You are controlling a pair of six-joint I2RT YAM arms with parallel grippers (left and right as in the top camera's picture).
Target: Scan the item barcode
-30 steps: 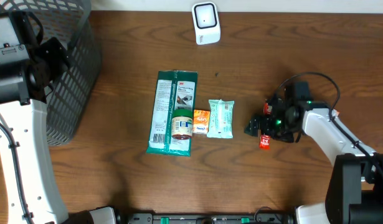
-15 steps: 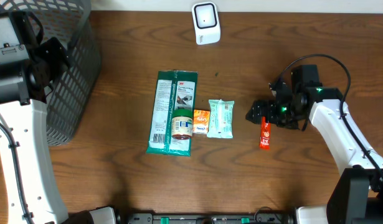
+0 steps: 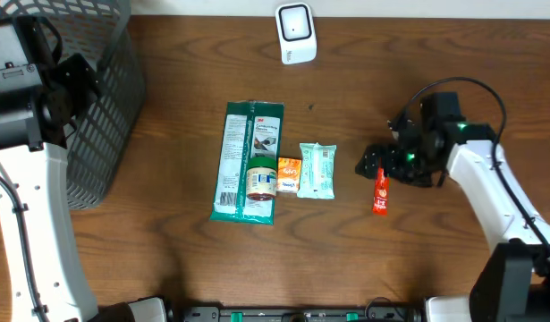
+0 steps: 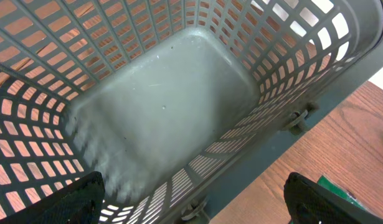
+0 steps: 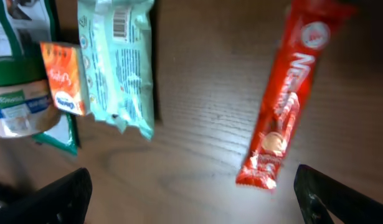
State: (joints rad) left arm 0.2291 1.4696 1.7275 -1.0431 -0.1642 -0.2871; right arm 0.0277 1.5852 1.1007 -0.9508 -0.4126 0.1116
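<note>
Here's the desk from above, and the right gripper hovers right of centre with its jaws spread wide and nothing between them. Just beneath it, flat on the wood, lies the red stick sachet, the task's item by the look of it. It is not gripped, and one end points toward the near edge. From the wrist camera the sachet runs slantwise on the right side of the view, with both dark fingertips low and well apart.

Over in the middle of the desk sits a tight row. A long green packet lies lengthwise, and a small jar rests on its near end. An orange box is just beside the jar, then a mint pack touches the box (its printed barcode shows at the top of the right wrist view). The red sachet lies apart from that row, toward the right edge.

The white scanner stands at the far edge, about midway along and well apart from everything else.

The left gripper hangs above the grey basket at the far left corner, jaws spread wide and holding nothing. Its camera looks slantwise down onto the basket's floor.
</note>
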